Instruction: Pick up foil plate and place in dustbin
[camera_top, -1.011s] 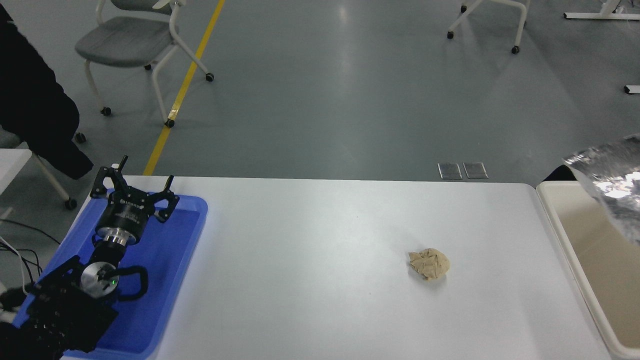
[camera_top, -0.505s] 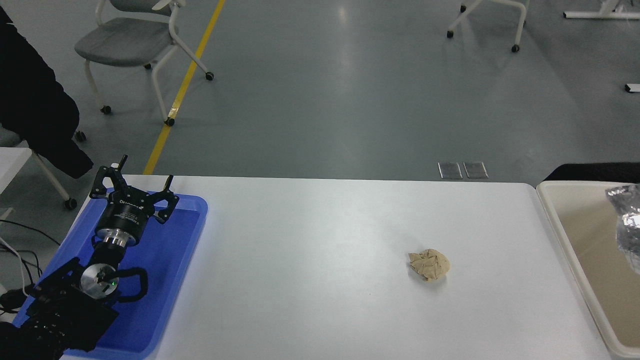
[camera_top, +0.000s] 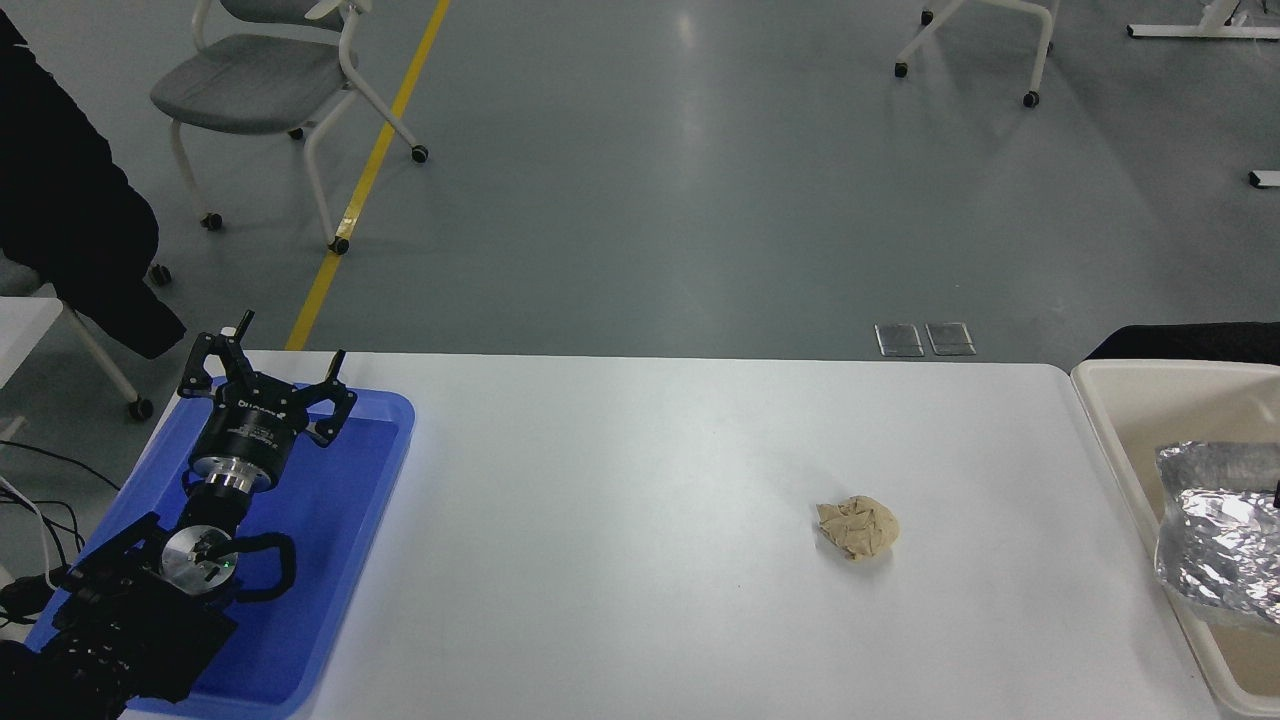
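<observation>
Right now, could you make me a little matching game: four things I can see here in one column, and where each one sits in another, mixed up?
Things:
1. foil plate
2. paper ball
3. left gripper
4. chair

Places:
A. on the floor beyond the table
B. over the blue tray
C. alone on the white table
D. over the dustbin

Pairs: 1-D, 2-C, 3-B, 4-A

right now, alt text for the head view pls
A crinkled foil plate is held over the cream dustbin at the white table's right end. A crumpled tan paper ball sits on the table; the left gripper is parked open over a blue tray.
</observation>
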